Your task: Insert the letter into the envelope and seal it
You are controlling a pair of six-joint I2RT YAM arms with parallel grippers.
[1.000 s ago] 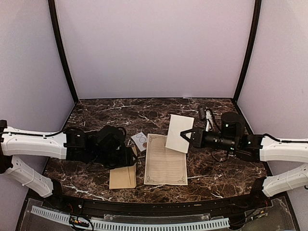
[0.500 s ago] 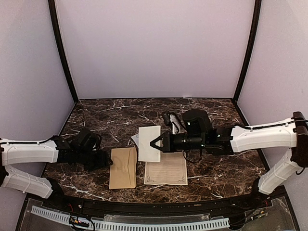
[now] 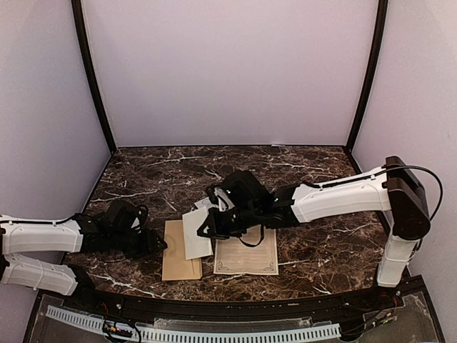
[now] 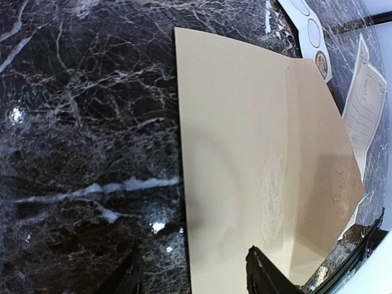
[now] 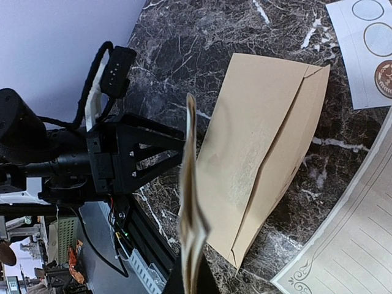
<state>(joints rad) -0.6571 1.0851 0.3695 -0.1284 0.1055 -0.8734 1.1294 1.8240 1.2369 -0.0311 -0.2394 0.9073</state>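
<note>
White sticker card [image 5: 361,61] with circles — flat on dark marble table [image 3: 143,171].

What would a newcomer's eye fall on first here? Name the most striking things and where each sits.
The right gripper, reaching across the middle of the marble table, pinches a white folded letter above the tan envelope lying near left. The open left gripper sits at that envelope's left edge, and a bordered lined sheet lies just right of it.
</note>
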